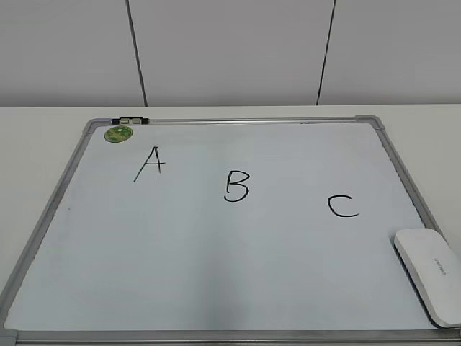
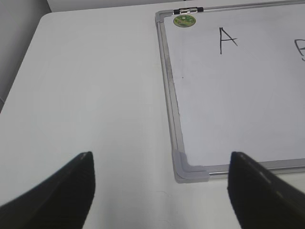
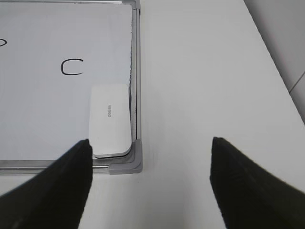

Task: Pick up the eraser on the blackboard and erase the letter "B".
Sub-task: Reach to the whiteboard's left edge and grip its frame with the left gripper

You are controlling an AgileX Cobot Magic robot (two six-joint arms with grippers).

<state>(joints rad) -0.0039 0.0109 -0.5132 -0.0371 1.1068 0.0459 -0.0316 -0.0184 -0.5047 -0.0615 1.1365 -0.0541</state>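
The blackboard (image 1: pixel 216 288) is a white board with a silver frame, lying flat on the table. The letter "B" (image 1: pixel 236 186) is drawn in black near its middle, between "A" (image 1: pixel 150 163) and "C" (image 1: pixel 342 206). The white eraser (image 1: pixel 429 264) lies at the board's near right corner; it also shows in the right wrist view (image 3: pixel 110 119). My right gripper (image 3: pixel 150 152) is open and empty, above the table just off that corner. My left gripper (image 2: pixel 161 164) is open and empty near the board's near left corner (image 2: pixel 188 169). Neither gripper shows in the exterior view.
A round green magnet (image 1: pixel 118 133) sits at the board's far left corner, next to a black-and-silver clip (image 1: pixel 130 120) on the frame. White table (image 2: pixel 86 95) surrounds the board. A wall stands behind the table.
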